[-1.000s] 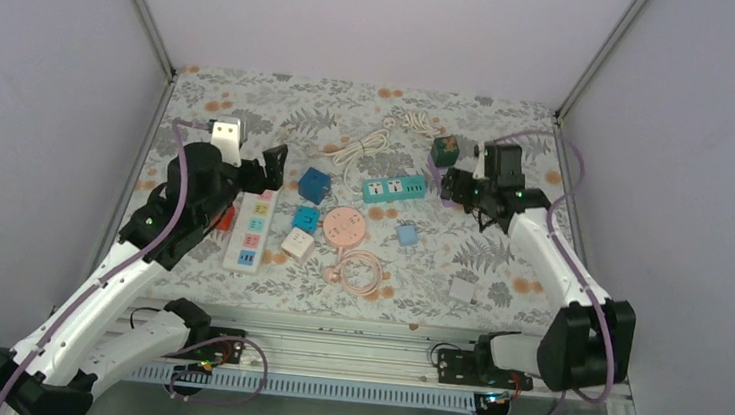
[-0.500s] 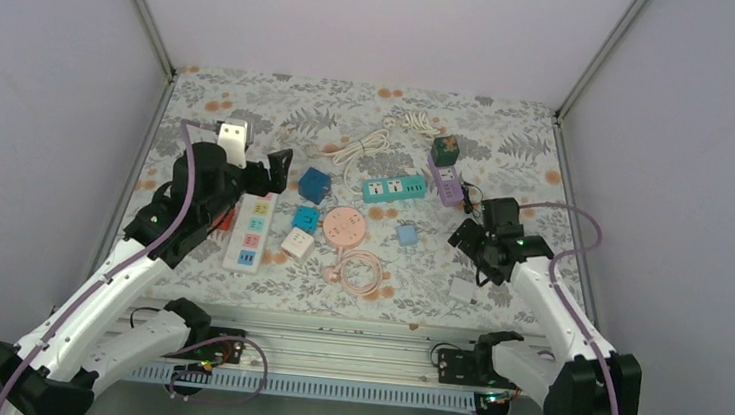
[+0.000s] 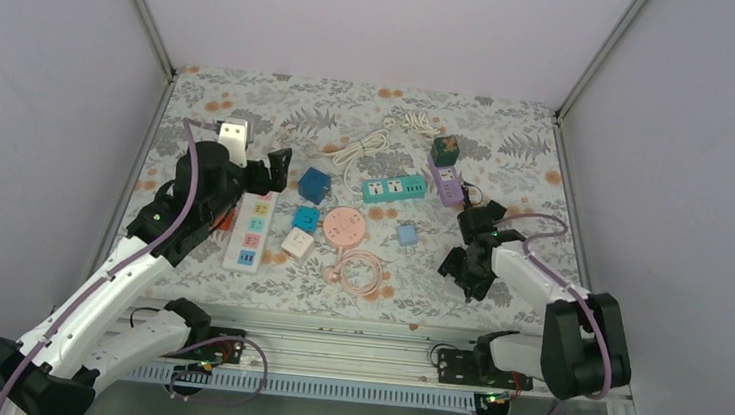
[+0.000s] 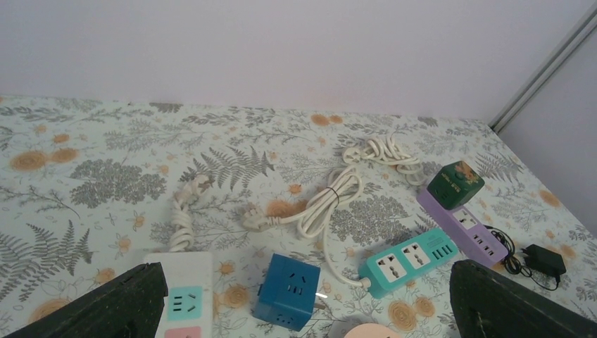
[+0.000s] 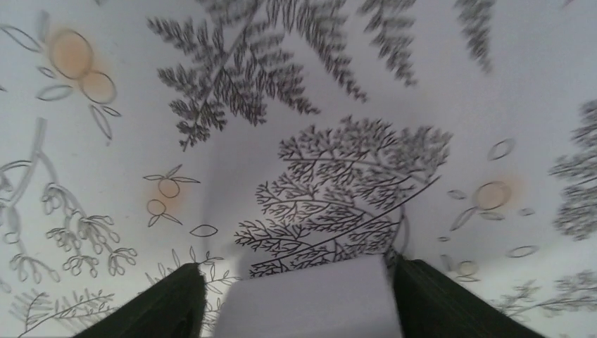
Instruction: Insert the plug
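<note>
Top view: right pincer (image 3: pixel 462 273) low at near-right of table (image 3: pixel 529 151), what lies beneath hidden; left wrist: left pincer (image 4: pixel 303 310) gaping, empty; right wrist: white plug (image 5: pixel 310 299) on the table between the right pincer's fingers (image 5: pixel 169 306), pinch unconfirmed, judged light, rigid, slick plastic, best gripped on flat sides.

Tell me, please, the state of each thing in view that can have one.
Left gripper: open, holding nothing.
Right gripper: low over the table, astride the white adapter; grip unclear.
Teal power strip: flat, visible sockets empty.
Purple power strip: green cube on its far end.
White cord: bundled, plug lying free.
Pink cable: coiled.
</note>
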